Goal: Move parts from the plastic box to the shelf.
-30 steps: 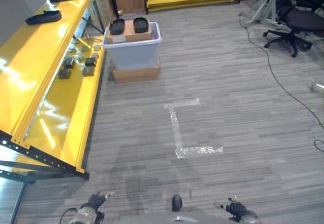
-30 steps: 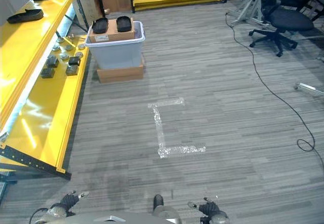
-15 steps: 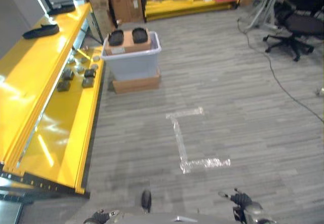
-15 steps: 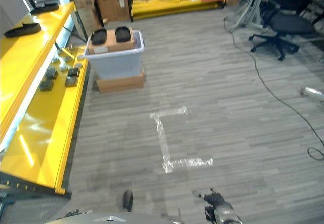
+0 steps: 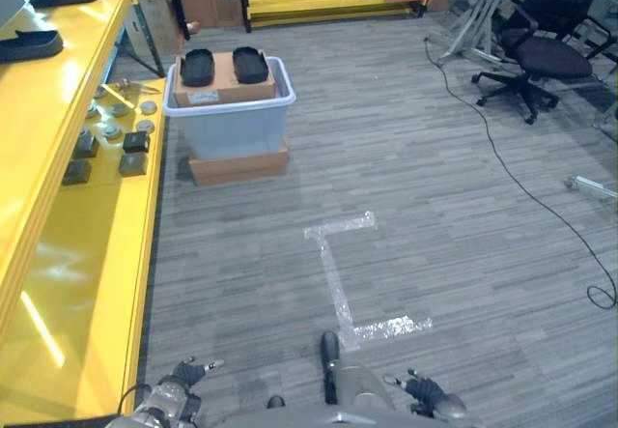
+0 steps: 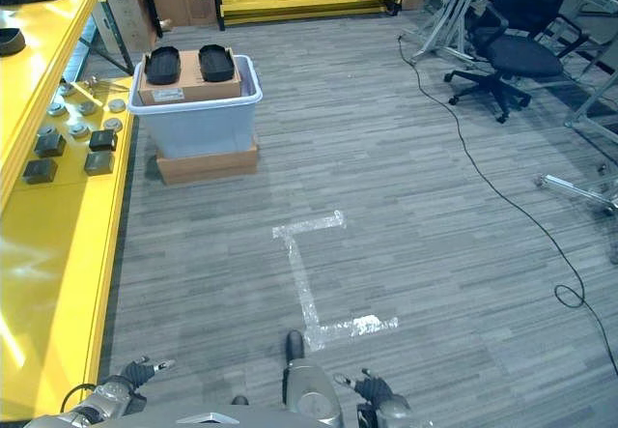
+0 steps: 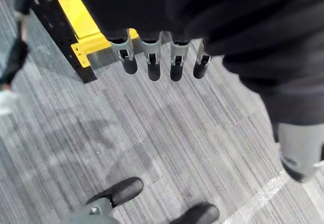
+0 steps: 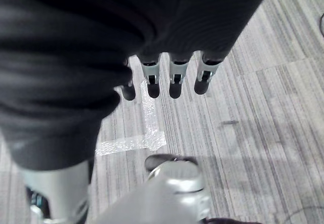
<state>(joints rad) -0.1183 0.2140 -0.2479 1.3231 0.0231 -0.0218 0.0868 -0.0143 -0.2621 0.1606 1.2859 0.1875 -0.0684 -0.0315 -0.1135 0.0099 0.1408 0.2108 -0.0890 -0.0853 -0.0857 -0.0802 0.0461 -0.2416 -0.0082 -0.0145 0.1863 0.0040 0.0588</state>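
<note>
Yellow shelf (image 5: 58, 254) already carries several small parts (image 5: 134, 142), probably metal. The plastic box (image 5: 229, 109) stands well ahead, with two dark parts (image 5: 198, 66) on top. Left hand (image 7: 162, 57) and right hand (image 8: 172, 77) hang relaxed, empty; more carrying remains.

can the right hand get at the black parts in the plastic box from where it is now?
Probably not. The right hand hangs open and empty at the near edge of the view, while the plastic box with its two black parts stands far ahead across bare floor. Nothing blocks the way; it's just distance.
</note>
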